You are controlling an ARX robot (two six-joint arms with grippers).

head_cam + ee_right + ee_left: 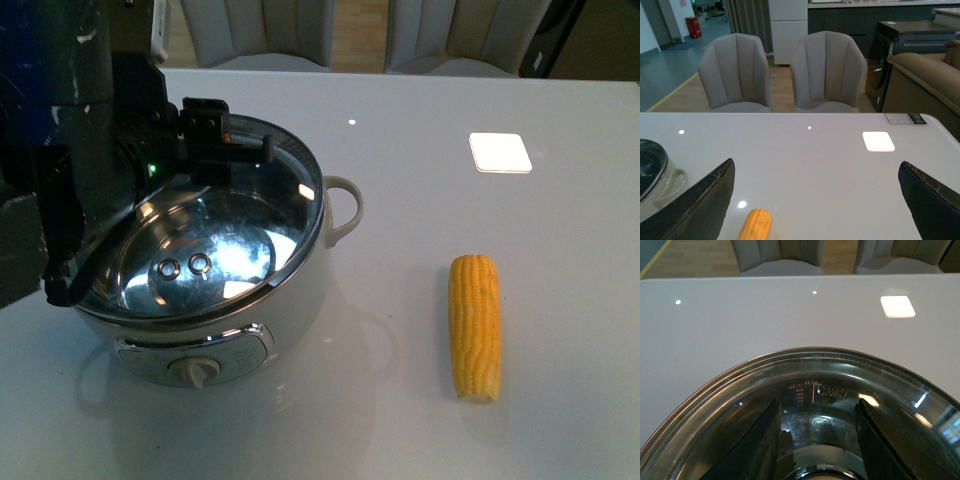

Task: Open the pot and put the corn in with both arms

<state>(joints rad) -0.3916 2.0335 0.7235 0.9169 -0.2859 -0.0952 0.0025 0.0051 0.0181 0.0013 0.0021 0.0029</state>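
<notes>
**Step in hand: lid removal.** The pot (295,300) stands at the left centre of the front view, with the glass lid (240,235) over its mouth. The lid still sits on the rim.

**Left arm.** The left arm (70,150) enters from the upper left of the frame and reaches over the lid. The left gripper (818,402) points more sideways than down over the glass, its fingers apart on either side of the lid knob (816,473). The fingers are clamped on the knob.

**Next move (judged).** Keep hold of the knob, raise the lid level, and carry it clear to bare desk (560,230).

**Corn.** The corn (474,325) lies flat at the right centre of the frame, well apart from the pot.

**Right arm.** The right gripper (816,162) is held over the desk near the corn, spread wide and holding nothing. It should descend and close across the cob.
</notes>
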